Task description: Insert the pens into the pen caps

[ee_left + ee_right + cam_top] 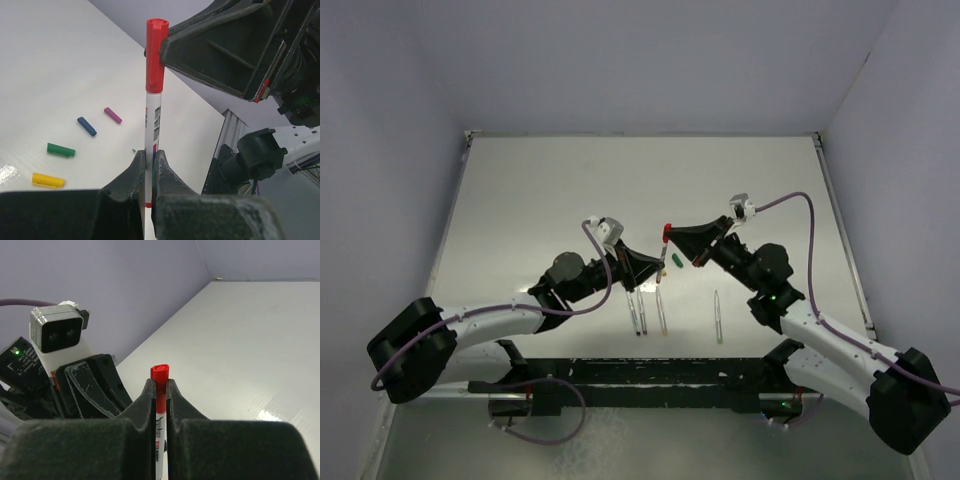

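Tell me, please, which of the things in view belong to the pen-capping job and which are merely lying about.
Belong to the job:
- pen, gripped by the left hand
- red cap on its end, gripped by the right hand
- yellow cap, green cap, blue cap, purple cap
- loose pens

Just there:
- table
- purple cable

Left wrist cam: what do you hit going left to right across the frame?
yellow cap → green cap → blue cap → purple cap → upright pen with the red cap on its top
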Robot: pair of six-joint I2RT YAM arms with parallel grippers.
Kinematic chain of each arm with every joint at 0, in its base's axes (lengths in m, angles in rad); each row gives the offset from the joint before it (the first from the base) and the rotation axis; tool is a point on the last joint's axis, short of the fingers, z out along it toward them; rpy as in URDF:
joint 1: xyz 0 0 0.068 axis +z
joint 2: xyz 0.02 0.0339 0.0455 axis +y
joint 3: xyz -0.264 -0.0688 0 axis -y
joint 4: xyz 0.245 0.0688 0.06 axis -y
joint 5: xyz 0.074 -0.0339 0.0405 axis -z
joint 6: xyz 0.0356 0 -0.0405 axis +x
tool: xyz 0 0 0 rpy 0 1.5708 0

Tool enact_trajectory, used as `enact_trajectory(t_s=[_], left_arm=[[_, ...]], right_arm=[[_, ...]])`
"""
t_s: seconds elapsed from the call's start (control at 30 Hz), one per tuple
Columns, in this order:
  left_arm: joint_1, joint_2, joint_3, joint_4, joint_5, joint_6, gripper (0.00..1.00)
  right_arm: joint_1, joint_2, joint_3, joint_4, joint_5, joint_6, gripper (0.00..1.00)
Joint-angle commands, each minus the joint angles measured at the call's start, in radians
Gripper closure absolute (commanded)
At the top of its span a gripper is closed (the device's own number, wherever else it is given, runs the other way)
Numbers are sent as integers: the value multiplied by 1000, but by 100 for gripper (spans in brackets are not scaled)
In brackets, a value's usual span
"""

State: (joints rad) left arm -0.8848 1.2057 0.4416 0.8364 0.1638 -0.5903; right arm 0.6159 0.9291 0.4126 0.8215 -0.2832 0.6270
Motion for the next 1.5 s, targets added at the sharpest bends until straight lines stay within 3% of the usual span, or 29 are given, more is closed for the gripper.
enact_trajectory(t_s=[0.0, 0.43, 0.67, 0.9, 1.07, 1.17, 1.33, 1.47], left_arm=[[63, -34, 126, 285, -122, 21, 100], [91, 2, 155, 309, -91, 9, 100], [95, -5, 136, 216, -98, 2, 100], [95, 1, 62, 41, -164, -6, 100], [120, 30, 42, -93, -227, -8, 100], [160, 46, 56, -160, -237, -4, 100], [264, 99, 144, -343, -250, 6, 100], [351, 191, 237, -488, -241, 20, 100]], right_arm=[[39, 26, -38, -229, -105, -37, 100], [91, 111, -34, -248, -66, -58, 100], [91, 100, 23, -291, 6, -77, 100], [92, 73, 173, -399, 145, -146, 59], [92, 8, 252, -502, 240, -178, 40], [93, 0, 296, -591, 343, -192, 17], [91, 73, 374, -826, 556, -179, 11], [91, 134, 388, -917, 615, -138, 9]])
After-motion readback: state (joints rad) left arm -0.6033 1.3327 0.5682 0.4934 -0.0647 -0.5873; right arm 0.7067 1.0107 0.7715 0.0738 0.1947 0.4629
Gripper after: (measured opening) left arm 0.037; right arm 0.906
